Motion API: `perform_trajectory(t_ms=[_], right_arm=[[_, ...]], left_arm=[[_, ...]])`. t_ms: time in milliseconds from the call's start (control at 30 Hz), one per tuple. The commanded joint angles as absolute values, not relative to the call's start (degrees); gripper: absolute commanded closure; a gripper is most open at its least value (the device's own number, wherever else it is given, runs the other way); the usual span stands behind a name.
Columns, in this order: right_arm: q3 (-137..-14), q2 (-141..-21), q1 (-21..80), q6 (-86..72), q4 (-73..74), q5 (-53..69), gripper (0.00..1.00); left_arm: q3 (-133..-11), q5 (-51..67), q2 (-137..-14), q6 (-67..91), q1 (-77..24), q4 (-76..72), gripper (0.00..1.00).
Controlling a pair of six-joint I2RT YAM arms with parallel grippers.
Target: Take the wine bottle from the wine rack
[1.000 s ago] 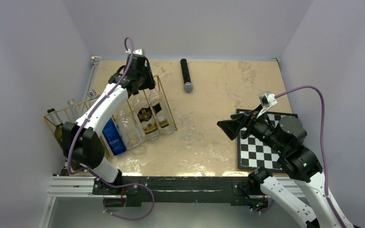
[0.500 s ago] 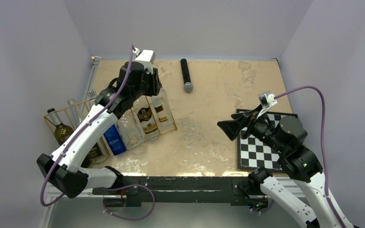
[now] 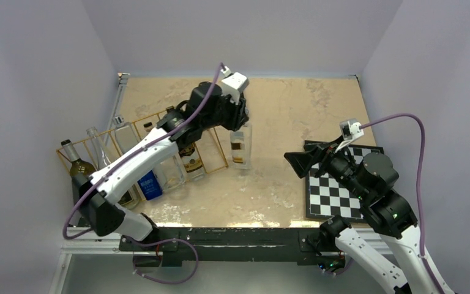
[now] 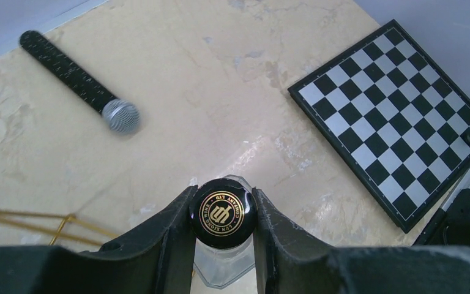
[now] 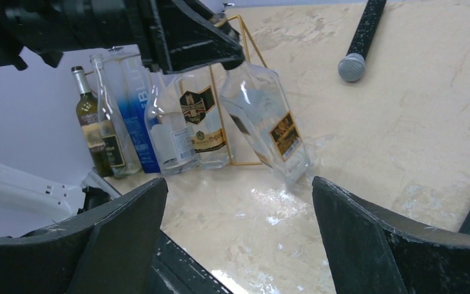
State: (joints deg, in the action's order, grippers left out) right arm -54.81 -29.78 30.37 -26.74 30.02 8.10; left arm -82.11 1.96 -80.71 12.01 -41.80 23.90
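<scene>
- two fingers point(image 4: 177, 223) of the left gripper point(image 4: 223, 211) pinch the black cap point(image 4: 223, 214) of the wine bottle point(image 3: 240, 147) from either side, with no gap showing.
- one second ago this gripper sat low over the far end of the wine rack point(image 3: 220, 150), with the bottle lying in the right-hand bay. half a second ago the neck was coming up. now the bottle is out of the frame altogether, on its right.
- one clear change in pose: the bottle hangs from its cap, leaning, with its base low over the table point(image 3: 281, 116) just beside the rack's end wire. whether the base touches the surface i cannot tell.
- several other bottles point(image 5: 136, 116) lie in the bays as they did before.
- most of the job looks done, in my judgement: the bottle is free of the rack, and what remains is to stand it down and let go.
- both fingers of the right gripper point(image 5: 238, 190) are spread wide with nothing between them. it hangs near the chessboard point(image 3: 336, 196), much where it was a second ago.
</scene>
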Motion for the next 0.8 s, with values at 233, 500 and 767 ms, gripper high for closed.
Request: perform_trajectory(t_ms=[233,500,767], right_arm=[[-55.14,-25.54,30.37,-23.00,34.84,-0.30,0.07],[-53.26,-25.16,30.40,-21.37,34.51,-3.07,0.06],[-54.11,-28.48,30.40,-21.10,33.60,-3.64,0.06]], left_arm=[[-101.70,8.00,-99.82,8.73,-45.69,3.28,1.00],[-103.18,8.74,-104.38,8.58,-46.24,3.25,0.93],[-101.74,7.51,-101.78,9.15,-46.23,5.99,0.27]])
